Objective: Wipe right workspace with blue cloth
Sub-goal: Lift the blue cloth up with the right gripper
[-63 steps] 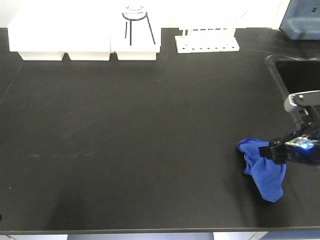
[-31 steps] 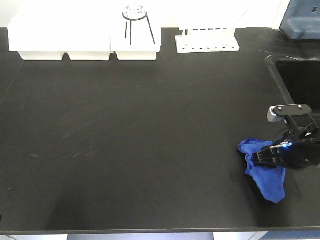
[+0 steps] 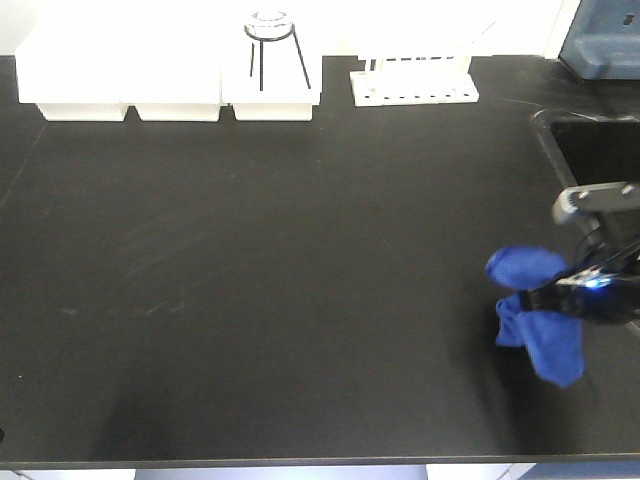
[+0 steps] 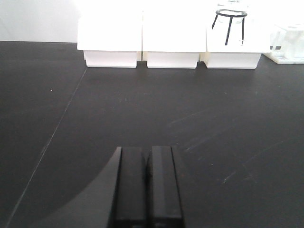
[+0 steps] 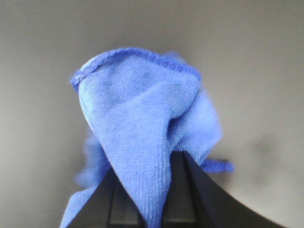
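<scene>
Firmly, the right gripper [image 3: 537, 297] clamps the blue cloth [image 3: 552, 346], folds bunched ahead of it; the left gripper [image 4: 147, 159] sits pressed together.

I see the blue cloth [image 5: 142, 128] as a bright royal blue, with its stitched hem a slightly deeper blue line. The benchtop [image 3: 280, 280] is matte black with faint pale scuff streaks. The trays [image 3: 120, 90] and the test-tube rack [image 3: 413, 88] are white, and the tripod stand [image 3: 277, 50] is thin black. The left gripper [image 4: 147, 159] and the right gripper [image 3: 548, 298] are black; the right one carries a small blue-white light.
</scene>
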Available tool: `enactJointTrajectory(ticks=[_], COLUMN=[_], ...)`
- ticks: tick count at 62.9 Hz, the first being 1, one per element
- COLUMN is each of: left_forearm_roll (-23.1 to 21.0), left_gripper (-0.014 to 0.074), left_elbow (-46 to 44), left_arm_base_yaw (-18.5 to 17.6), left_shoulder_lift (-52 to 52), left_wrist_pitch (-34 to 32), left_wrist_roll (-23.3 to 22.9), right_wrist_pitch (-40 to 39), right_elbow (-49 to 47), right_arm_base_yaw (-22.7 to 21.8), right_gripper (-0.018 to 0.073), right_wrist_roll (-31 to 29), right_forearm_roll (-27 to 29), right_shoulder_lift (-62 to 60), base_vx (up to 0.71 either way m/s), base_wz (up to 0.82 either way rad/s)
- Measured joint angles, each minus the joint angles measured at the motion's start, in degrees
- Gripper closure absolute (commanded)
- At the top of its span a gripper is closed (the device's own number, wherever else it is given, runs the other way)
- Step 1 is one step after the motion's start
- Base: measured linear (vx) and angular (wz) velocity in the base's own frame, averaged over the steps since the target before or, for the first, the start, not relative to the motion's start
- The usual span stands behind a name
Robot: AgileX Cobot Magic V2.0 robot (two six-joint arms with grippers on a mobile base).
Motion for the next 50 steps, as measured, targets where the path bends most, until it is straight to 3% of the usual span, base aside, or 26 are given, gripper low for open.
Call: enactJointTrajectory(ticks=[21,35,50], left_forearm_roll=[0.0,0.0,0.0], left_gripper=[0.0602,0.0602,0.0602], left_elbow=[0.0,0.0,0.0], left_arm_base_yaw=[0.0,0.0,0.0], left_shoulder_lift=[0.0,0.0,0.0], left_wrist_pitch=[0.0,0.0,0.0], left_wrist_roll=[0.0,0.0,0.0], right_wrist_pitch=[1.5,1.0,-11.5], right_elbow=[1.2,12.2,20.6], right_arm_base_yaw=[0.0,0.0,0.0], right_gripper=[0.0564,0.0564,0.0564], right_wrist_roll=[0.0,0.1,0.1], right_forearm_roll=[-0.1,-0.1,3.0], right_shoulder_lift=[-30.9,-47.6,-54.9], base_vx=[0.0,0.0,0.0], base_wz=[0.0,0.0,0.0])
